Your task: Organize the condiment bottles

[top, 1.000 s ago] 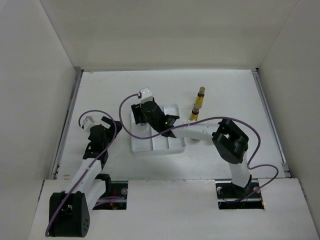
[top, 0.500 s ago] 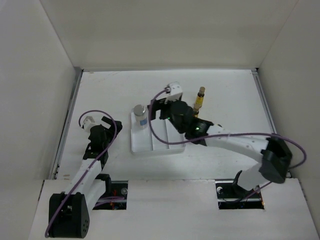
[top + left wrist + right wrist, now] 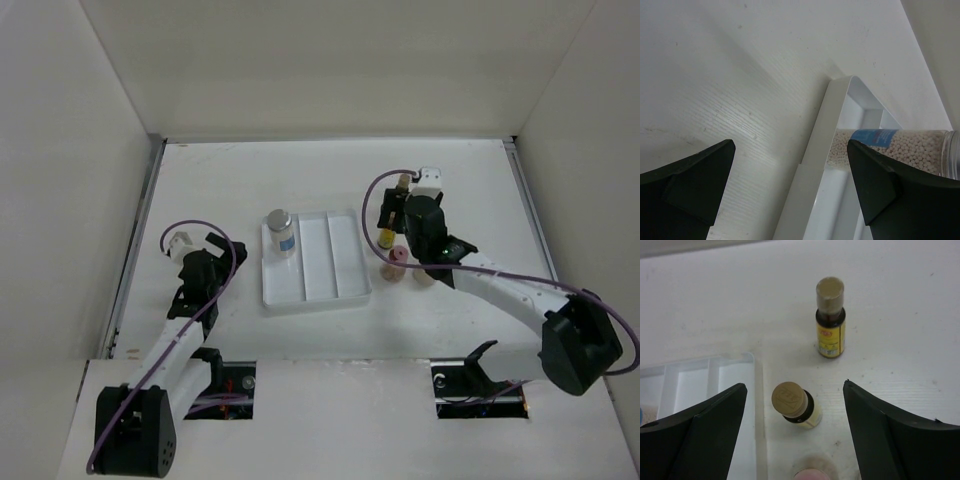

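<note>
Right fingers (image 3: pixel 700 440) wide, empty — brown bottle (image 3: pixel 795 405) between, seemingly untouched.

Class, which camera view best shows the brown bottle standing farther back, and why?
Right wrist view: the farther brown bottle stands whole, cap and yellow label clear, beyond the open right gripper. The top view shows it small, partly hidden by that gripper. The left wrist view does not show it.
</note>
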